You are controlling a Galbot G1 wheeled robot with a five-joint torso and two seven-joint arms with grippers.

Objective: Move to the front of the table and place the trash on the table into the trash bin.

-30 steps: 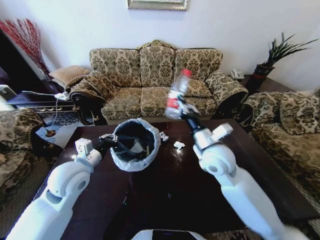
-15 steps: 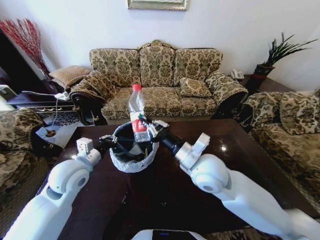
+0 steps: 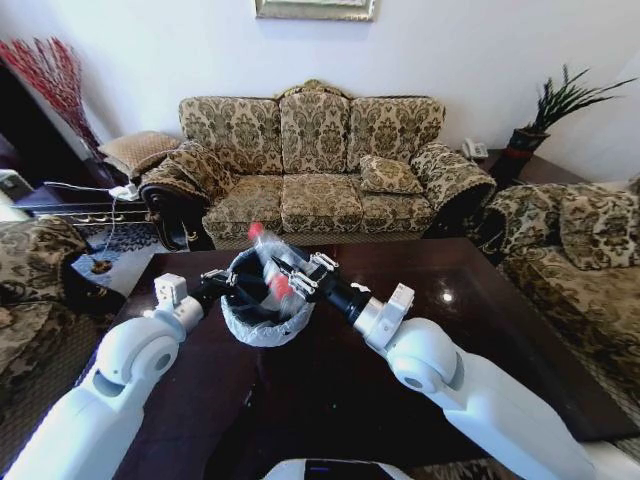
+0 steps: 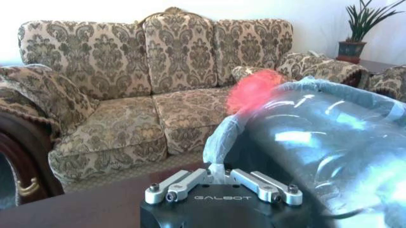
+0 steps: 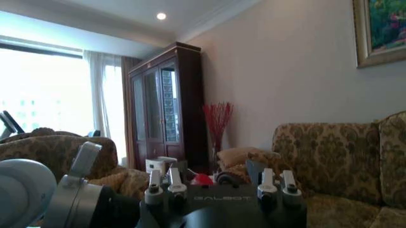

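The bottle [image 3: 268, 262] lay tilted in the mouth of the bin [image 3: 262, 322], red cap up. My right tool [image 3: 291, 277] was at the bin's rim, fingers spread. My left tool [image 3: 226, 286] gripped the bin's rim on the coffee table [image 3: 470, 330].

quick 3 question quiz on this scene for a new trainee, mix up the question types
1. True or false: the bottle lies flat on the table.
2. Which tool grips the rim of the bin? A) left tool B) right tool C) neither
3. Fill in: the right tool is over the mouth of the ____.

Key:
1. False; the bottle is tilted over the bin's opening, red cap up, at the right tool.
2. A
3. bin
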